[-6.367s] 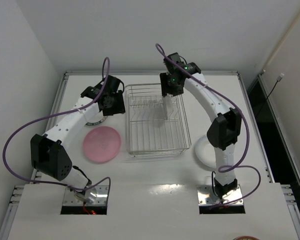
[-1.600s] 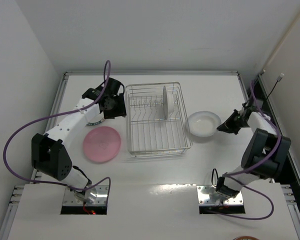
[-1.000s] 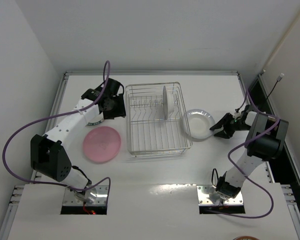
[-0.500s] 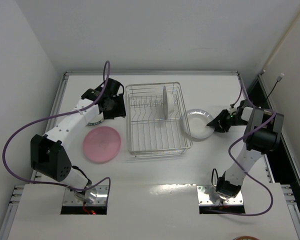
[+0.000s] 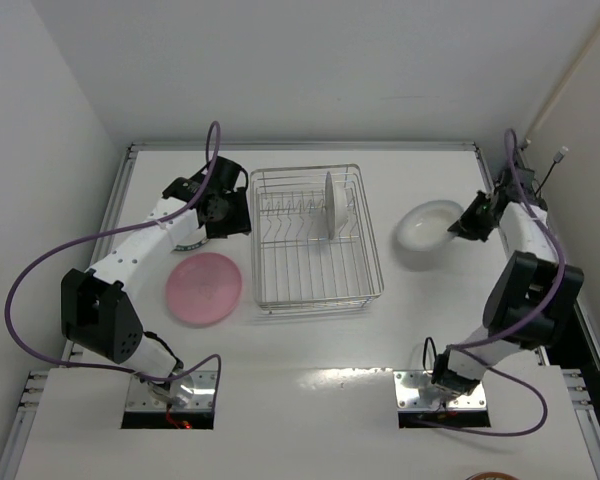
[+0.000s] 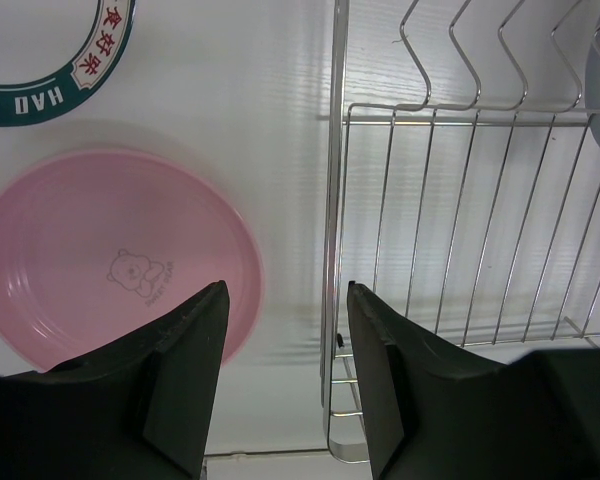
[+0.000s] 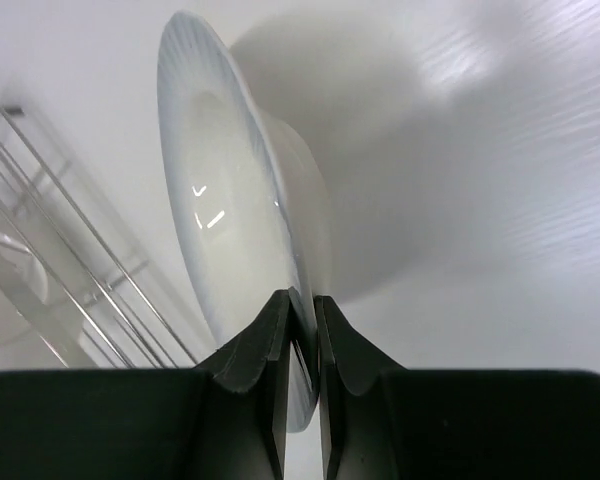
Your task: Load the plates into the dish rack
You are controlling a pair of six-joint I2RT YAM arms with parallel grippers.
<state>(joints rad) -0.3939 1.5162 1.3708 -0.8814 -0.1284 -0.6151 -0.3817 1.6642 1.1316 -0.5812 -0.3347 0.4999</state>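
The dish rack (image 5: 315, 262) is a silver wire basket mid-table, with one whitish plate (image 5: 330, 203) upright in its tines. Right of it, my right gripper (image 5: 467, 222) is shut on the rim of a second whitish plate (image 5: 427, 225), held tilted above the table. In the right wrist view the fingers (image 7: 302, 325) pinch that plate's (image 7: 230, 220) edge. The pink plate (image 5: 204, 288) lies flat left of the rack. My left gripper (image 5: 235, 212) hangs open and empty over the rack's left edge (image 6: 332, 200), beside the pink plate (image 6: 100, 270) and a patterned-rim plate (image 6: 50, 60).
The raised table border (image 5: 300, 146) runs along the far edge, with white walls behind and to the left. The right arm's purple cable (image 5: 510, 170) loops near the table's right edge. A corner of the rack (image 7: 70, 270) shows left of the held plate.
My right gripper has shut on the whitish plate's rim, lifted it off the table and carried it right and back. The left arm has not moved.
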